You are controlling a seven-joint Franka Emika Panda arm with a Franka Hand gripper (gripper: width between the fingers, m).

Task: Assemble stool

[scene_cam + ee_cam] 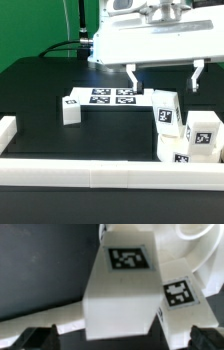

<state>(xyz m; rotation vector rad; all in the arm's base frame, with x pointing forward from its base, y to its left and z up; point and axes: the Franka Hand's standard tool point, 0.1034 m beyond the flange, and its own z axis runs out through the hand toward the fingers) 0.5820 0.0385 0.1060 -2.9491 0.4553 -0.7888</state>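
Observation:
My gripper (165, 77) hangs open above the cluster of white stool parts at the exterior view's right. Just below it stands a blocky leg (166, 110) bearing a tag. A second leg (203, 133) stands beside it, and a low white piece (176, 151), perhaps the seat, lies in front, partly hidden. A third leg (70, 108) lies apart at the left. In the wrist view the tagged leg (125, 291) reaches down between my spread fingertips (40, 339), untouched, with the gripper (122, 340) open around its end. The round seat's rim (192, 234) shows behind it.
The marker board (110, 97) lies flat at the middle back of the black table. Long white bars edge the table's front (100, 176) and left (8, 130). A green backdrop and cables stand behind.

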